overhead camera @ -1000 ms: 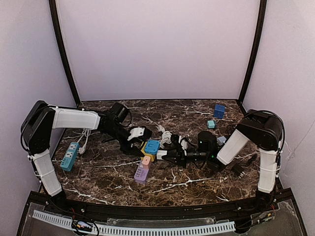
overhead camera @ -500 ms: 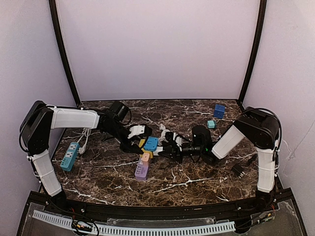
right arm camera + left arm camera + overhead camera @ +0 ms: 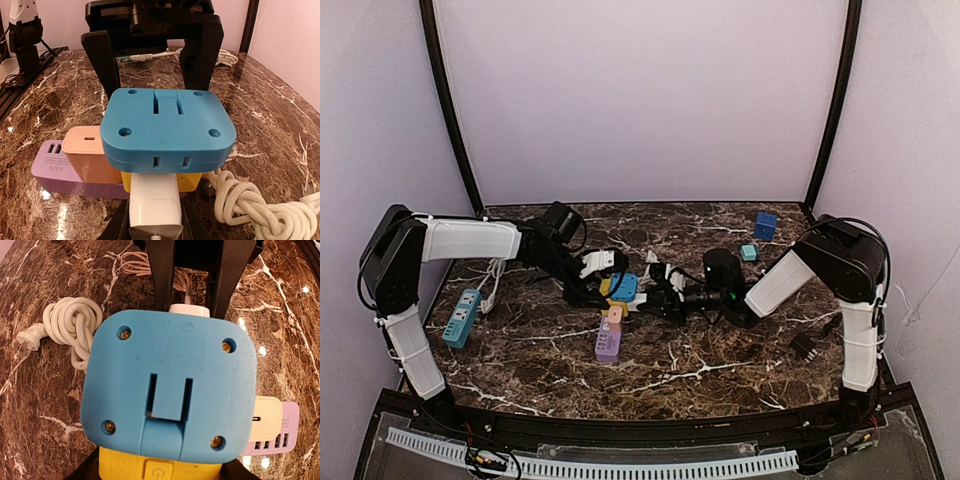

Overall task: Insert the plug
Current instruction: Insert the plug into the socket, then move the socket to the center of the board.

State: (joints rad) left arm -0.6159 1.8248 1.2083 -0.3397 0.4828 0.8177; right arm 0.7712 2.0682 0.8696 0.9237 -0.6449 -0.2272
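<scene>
R tool (image 3: 650, 300) has come left, clamping white plug (image 3: 154, 200) against blue adapter (image 3: 167, 127) held in L tool (image 3: 605, 288).

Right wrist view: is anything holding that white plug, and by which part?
The right pincer clamps the white plug by its two sides; the left pincer grips the blue-and-yellow socket block by its sides.

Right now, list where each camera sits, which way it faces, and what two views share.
Top external: above and behind the bases, looking down on the table; both arms show.
Left wrist: faces the right gripper across the blue adapter; left gripper grips the yellow block.
Right wrist: faces the left gripper; right gripper holds the white plug.
Shared: both wrist views show the blue adapter.
</scene>
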